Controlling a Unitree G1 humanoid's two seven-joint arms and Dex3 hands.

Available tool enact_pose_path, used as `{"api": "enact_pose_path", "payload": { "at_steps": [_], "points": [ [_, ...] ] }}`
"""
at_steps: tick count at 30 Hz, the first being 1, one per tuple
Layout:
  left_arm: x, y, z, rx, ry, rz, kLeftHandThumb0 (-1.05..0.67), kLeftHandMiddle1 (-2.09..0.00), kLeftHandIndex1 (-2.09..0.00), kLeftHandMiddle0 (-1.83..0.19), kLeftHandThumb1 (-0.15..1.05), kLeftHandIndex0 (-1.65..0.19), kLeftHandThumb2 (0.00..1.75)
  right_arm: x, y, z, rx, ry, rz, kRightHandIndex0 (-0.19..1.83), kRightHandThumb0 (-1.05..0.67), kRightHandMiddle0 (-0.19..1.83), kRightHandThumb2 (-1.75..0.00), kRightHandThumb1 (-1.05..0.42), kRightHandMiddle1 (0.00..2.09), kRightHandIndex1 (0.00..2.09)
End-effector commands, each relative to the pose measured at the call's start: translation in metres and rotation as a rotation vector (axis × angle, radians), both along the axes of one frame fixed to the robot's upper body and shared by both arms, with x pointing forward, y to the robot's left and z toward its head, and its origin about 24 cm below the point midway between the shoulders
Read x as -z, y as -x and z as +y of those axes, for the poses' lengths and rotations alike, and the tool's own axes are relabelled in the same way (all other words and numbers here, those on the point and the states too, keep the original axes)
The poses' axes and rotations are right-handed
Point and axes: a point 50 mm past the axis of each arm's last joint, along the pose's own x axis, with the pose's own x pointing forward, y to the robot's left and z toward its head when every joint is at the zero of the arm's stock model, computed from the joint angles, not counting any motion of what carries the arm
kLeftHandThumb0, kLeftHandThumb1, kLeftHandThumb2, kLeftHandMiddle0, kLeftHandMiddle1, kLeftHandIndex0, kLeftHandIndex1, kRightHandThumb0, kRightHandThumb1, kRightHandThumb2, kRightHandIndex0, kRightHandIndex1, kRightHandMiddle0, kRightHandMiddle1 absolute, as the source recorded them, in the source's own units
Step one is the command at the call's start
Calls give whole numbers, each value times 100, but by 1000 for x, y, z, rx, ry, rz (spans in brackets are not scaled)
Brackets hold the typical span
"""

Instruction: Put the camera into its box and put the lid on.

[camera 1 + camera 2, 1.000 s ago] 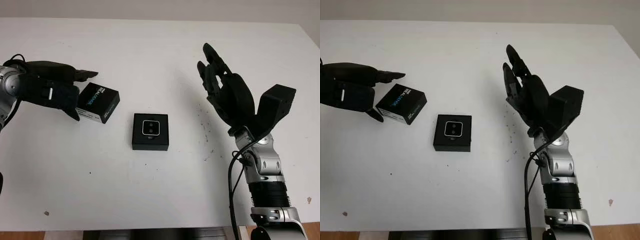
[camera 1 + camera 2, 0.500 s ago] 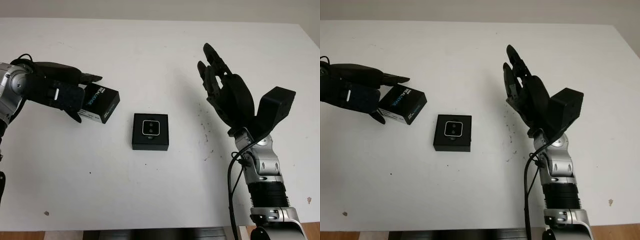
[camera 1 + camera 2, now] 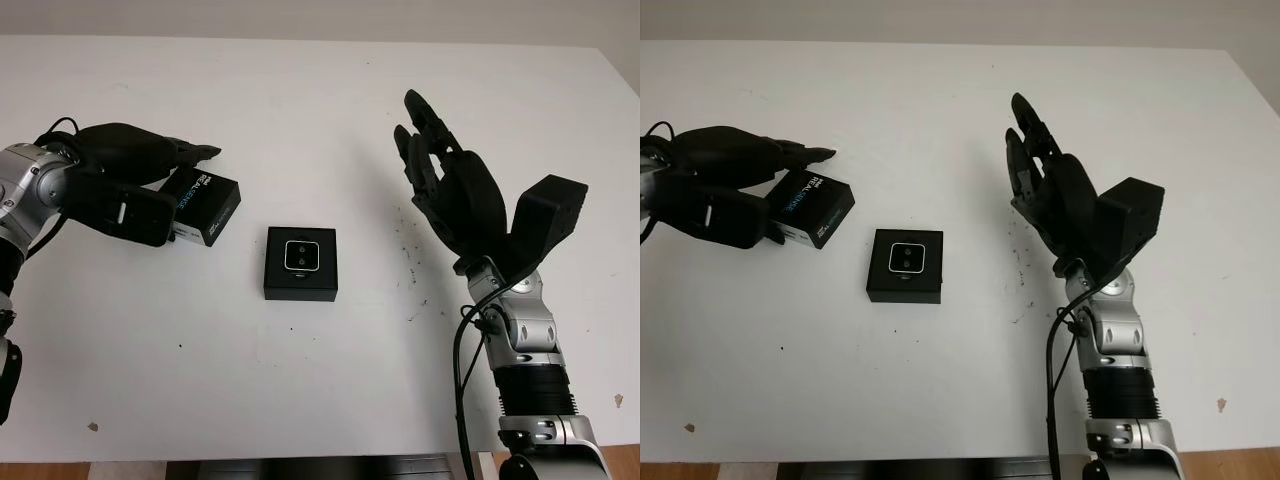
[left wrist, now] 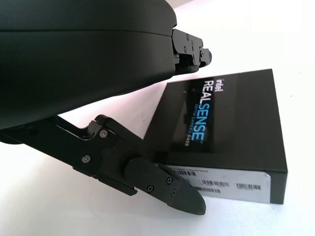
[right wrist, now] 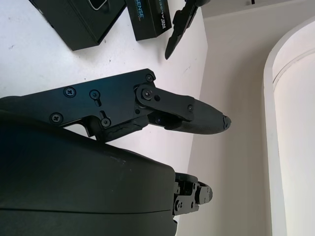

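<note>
1. Here, from the head cameras, I see a white table [image 3: 320, 400] with a square black box base [image 3: 301, 263] near the middle. A small silver-rimmed camera [image 3: 301, 256] already sits in its recess, lens side up.

2. At about ten o'clock from that base, just beside it but not touching, lies the box lid [image 3: 203, 205], a flat black cardboard piece turned at a slant.

3. My left hand [image 3: 125, 185] is at the lid's nine o'clock side. One finger reaches over the lid's far edge and another sits along its near edge. The wrist view shows those fingers bracketing the lid with a sliver of gap, so I judge it is not yet gripped.

4. My right hand [image 3: 450, 190] is raised above the table at two o'clock from the base, well apart from it. It is unclenched and carries nothing.

5. Handling, as I judge it: the lid looks light, stiff and glossy, so it may slip under hard fingertips. I would pinch it across its two long side walls, gently enough not to crush the cardboard.

6. The camera looks fragile at its lens face, so I would lower the lid squarely.

7. Writing: the lid's top reads "intel REAL" in white and "SENSE" in blue, with a smaller blue line beneath that I cannot read. A white side sticker carries barcodes and tiny print, also illegible.
</note>
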Motion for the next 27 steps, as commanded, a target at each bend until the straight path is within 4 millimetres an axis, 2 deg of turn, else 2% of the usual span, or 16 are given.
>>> {"api": "enact_pose_path", "payload": {
  "at_steps": [1, 9, 15, 16, 18, 19, 21, 23, 27],
  "points": [
    [-8, -3, -3, 3, -6, -9, -57, -6, -7, -10, 83, -5, 6, 1, 2, -1, 8, -5, 3, 0, -57, -2, -59, -105, 13, 6],
    [-6, -3, -4, -9, -19, 23, -55, -6, -8, -10, 84, -8, 6, 1, 2, -2, 6, -2, -2, 0, -57, -4, -59, -105, 13, 5],
    [-2, -1, -3, 2, 61, 49, -51, -13, -14, -26, 89, -21, 7, 1, 3, -2, 4, -4, 2, 0, -56, -5, -59, -105, 15, 5],
    [-2, -1, -2, 8, 80, 48, -48, -30, -19, -25, 92, -24, 6, 1, 3, -2, 6, -5, 3, -1, -56, -5, -59, -105, 15, 5],
    [0, 0, -1, 11, 115, 45, -41, -79, -36, -12, 95, -26, 6, 2, 3, -2, 5, -8, 6, -1, -56, -5, -59, -105, 15, 5],
    [0, 0, -1, 11, 129, 45, -37, -100, -60, -8, 96, -21, 6, 2, 3, -2, 5, -9, 6, -1, -55, -6, -58, -105, 15, 5],
    [1, 0, 0, 12, 149, 43, -32, -124, -103, -6, 100, -10, 6, 2, 3, -2, 6, -8, 7, -1, -56, -6, -58, -105, 16, 5],
    [1, 1, 0, 18, 159, 38, -30, -138, -121, -6, 102, -6, 6, 2, 3, -2, 7, -10, 11, -1, -56, -6, -58, -105, 16, 5],
    [2, 1, 0, 21, 169, 26, -29, -149, -135, -9, 105, -7, 9, 2, 4, -2, 6, -14, 17, -2, -55, -7, -59, -105, 17, 5]
  ]
}}
